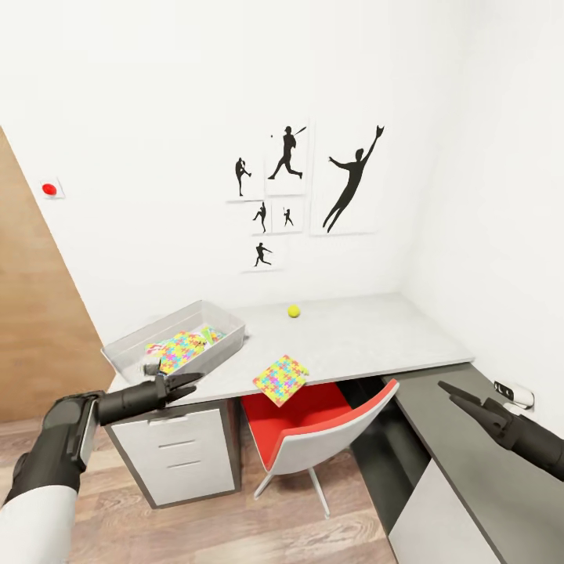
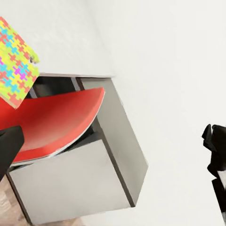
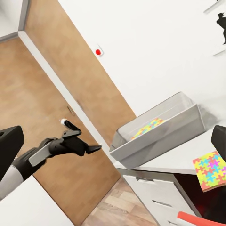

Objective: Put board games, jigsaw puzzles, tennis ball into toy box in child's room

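Observation:
The light-grey toy box (image 1: 125, 342) stands at the left end of the table (image 1: 368, 337). One jigsaw puzzle (image 1: 177, 349) lies inside it, with a green edge of another flat box beside it. A second jigsaw puzzle (image 1: 281, 379) lies at the table's front edge, partly overhanging. The tennis ball (image 1: 294, 311) rests near the wall. My left gripper (image 1: 192, 382) hovers open and empty just in front of the toy box. My right gripper (image 1: 448, 392) is open and empty over the lower cabinet at the right. The bed is out of view.
A red chair (image 1: 313, 423) is tucked under the table below the overhanging puzzle. A white drawer unit (image 1: 176, 450) stands under the toy box. A dark-grey lower cabinet (image 1: 470, 470) runs along the right wall. A wooden door (image 1: 31, 337) is at the left.

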You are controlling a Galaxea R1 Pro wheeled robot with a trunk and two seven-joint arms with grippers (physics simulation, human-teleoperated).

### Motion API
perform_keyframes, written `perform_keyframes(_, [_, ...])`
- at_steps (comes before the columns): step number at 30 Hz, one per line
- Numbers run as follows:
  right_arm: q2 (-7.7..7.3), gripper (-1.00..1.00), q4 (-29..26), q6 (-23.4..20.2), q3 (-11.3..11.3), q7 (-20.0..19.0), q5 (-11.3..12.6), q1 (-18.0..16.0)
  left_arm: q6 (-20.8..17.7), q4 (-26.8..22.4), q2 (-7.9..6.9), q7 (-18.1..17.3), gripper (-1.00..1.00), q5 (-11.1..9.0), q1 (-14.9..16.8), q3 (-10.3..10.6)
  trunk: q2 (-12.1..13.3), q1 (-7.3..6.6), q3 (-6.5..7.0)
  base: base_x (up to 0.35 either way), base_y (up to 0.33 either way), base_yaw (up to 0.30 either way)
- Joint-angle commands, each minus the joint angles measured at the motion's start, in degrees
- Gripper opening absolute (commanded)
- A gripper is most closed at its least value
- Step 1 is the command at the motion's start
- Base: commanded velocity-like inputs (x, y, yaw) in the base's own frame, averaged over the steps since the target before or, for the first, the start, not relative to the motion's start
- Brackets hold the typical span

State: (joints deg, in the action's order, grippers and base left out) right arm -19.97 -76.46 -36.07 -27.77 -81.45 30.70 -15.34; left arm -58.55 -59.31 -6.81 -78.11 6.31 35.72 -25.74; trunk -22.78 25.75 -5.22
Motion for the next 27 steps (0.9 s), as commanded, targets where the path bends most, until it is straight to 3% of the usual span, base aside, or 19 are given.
perform_keyframes(1, [-0.01, 1.0, 0.0, -0.59, -0.01, -0.1, 0.15, -0.05, -0.57, 1.46, 0.25, 0.44, 1.0, 0.57, 0.83, -0.12, -0.14, 0.03, -0.13, 0.0, 0.0, 0.0])
perform_keyframes(6, [0.01, 1.0, -0.01, -0.59, 0.0, -0.05, 0.15, -0.06, -0.48, 7.57, 1.79, 5.58, 1.0, 0.21, 3.97, -0.11, -0.14, 0.03, -0.13, 0.0, 0.0, 0.0])
perform_keyframes(10, [0.01, 1.0, -0.01, -0.59, 0.0, -0.03, 0.15, -0.05, -0.45, 9.85, 4.1, 9.39, 1.0, 0.13, 5.53, -0.1, -0.14, 0.03, -0.13, 0.0, 0.0, 0.0])
perform_keyframes(11, [0.02, 1.0, -0.01, -0.59, 0.0, -0.03, 0.15, -0.06, -0.41, 10.44, 5.25, 11.24, 1.0, 0.09, 5.96, -0.12, -0.14, 0.03, -0.13, 0.0, 0.0, 0.0])
perform_keyframes(19, [0.02, 1.0, -0.01, -0.57, 0.0, 0.0, 0.15, -0.05, -0.24, 11.32, 10.92, 19.83, 1.0, -0.02, 6.69, -0.18, -0.14, 0.03, -0.13, 0.0, 0.0, 0.0])
perform_keyframes(27, [0.02, 1.0, -0.01, -0.52, 0.0, 0.1, 0.15, -0.04, 0.28, 11.44, 14.75, 26.68, 1.0, -0.11, 6.8, -0.54, -0.14, 0.03, -0.13, 0.0, 0.0, 0.0])
